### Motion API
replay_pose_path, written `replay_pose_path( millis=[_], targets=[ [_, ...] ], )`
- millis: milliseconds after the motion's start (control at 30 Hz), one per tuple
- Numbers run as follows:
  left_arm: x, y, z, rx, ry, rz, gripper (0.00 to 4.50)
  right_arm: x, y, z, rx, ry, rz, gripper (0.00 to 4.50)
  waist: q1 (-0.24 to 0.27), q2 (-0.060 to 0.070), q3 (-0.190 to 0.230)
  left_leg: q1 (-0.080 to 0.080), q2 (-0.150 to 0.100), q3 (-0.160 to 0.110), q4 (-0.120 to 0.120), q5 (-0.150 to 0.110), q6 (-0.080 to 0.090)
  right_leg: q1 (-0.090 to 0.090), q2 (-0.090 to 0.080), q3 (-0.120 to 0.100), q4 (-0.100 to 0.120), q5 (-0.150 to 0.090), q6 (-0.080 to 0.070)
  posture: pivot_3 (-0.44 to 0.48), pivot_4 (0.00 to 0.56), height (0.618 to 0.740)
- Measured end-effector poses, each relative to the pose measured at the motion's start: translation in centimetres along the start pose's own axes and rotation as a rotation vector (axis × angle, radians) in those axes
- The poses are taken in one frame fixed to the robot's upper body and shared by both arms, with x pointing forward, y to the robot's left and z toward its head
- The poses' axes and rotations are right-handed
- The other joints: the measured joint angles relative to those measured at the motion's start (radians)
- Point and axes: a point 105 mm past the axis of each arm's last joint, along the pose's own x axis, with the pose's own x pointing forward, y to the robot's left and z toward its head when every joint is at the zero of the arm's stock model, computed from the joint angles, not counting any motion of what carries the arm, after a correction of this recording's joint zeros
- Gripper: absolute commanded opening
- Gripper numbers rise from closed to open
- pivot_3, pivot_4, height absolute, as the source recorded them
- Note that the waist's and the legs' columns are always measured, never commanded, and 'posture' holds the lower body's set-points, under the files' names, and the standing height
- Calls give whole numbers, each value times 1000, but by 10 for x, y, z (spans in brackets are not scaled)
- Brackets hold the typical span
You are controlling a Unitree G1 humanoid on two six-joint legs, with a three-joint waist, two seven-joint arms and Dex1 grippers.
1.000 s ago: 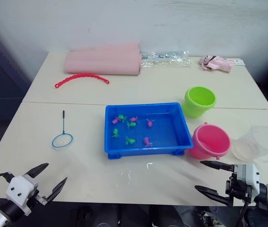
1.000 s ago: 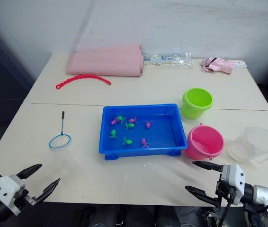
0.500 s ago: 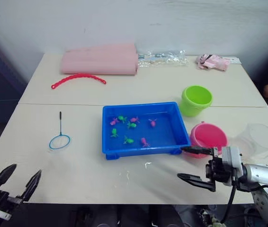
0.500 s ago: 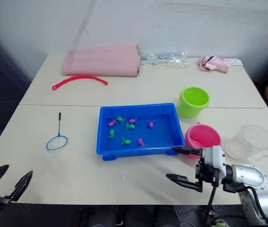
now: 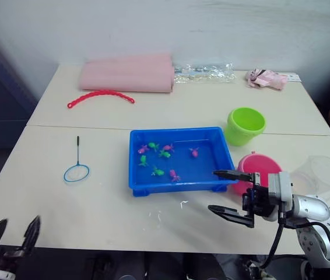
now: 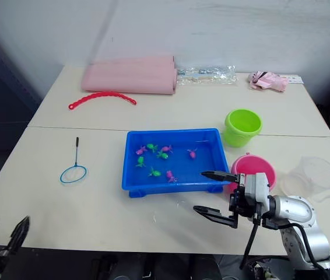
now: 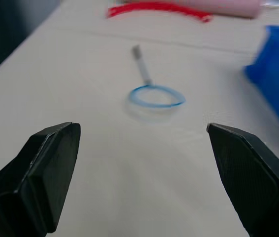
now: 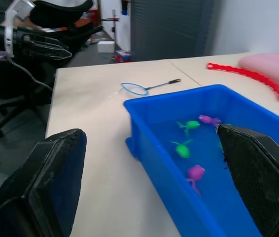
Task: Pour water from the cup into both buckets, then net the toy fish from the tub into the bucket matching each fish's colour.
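The right end effector (image 5: 232, 191) is held open and empty, fingers spread wide, above bare tabletop (image 5: 106, 201) just off the front right corner of the tub (image 5: 179, 160). The pink bucket (image 5: 260, 169) is seen just behind it, the lime bucket (image 5: 245, 125) farther behind, and the clear cup (image 5: 323, 175) to its right near the tabletop's right edge. Green and pink toy fish (image 8: 183, 148) are shown lying in the tub in the right wrist view. The left end effector (image 5: 13, 236) is held open at the tabletop's near left edge. The net (image 7: 154, 91) lies flat ahead of it, well apart, with open surface between. No legible writing is visible.
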Motion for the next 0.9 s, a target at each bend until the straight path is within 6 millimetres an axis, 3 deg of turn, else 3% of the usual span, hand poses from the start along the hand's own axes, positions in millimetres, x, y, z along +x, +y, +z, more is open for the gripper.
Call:
replay_pose_path(
  millis=[33,67,200,367,500,633,767,900],
  targets=[
    [12,-25,6,35,-5,-175,4472,-12,-3,0,13,31,-68,4500,0,0,0,0,0,0,0,0,0,0,0,0,0,0,0,0,150,740],
    [18,-37,9,44,-10,-254,4472,-19,-3,1,16,51,-107,4500,2,1,0,-1,0,1,0,2,4,0,1,0,-1,0,-1,0,150,740],
    [31,-56,15,79,-13,-401,4472,-37,-3,2,21,88,-207,4500,7,2,0,-1,0,0,0,2,5,0,2,-2,-1,-1,-1,0,150,740],
    [65,-114,39,172,-47,-798,4472,-115,3,8,38,209,-641,4500,2,5,0,3,-1,5,0,2,7,2,1,-3,2,1,2,0,150,740],
    [73,-134,54,161,-101,-892,4472,-145,10,11,38,258,-791,4500,-3,7,0,5,0,8,0,2,7,1,2,1,3,1,3,0,150,740],
    [86,-179,70,152,-120,-1108,4472,-206,43,11,128,277,-1201,4500,3,14,-4,6,0,10,-6,3,0,-2,3,11,5,1,3,0,150,740],
    [91,-201,94,119,-196,-1166,4472,-222,54,-1,214,263,-1379,4500,-4,17,-6,7,-1,13,-7,4,0,-3,2,16,6,1,3,0,150,740],
    [92,-207,90,97,-165,-1186,4472,-240,48,-14,270,234,-1517,4500,-27,18,-6,8,-1,16,-8,5,0,-6,3,20,7,2,3,0,150,740]
  ],
)
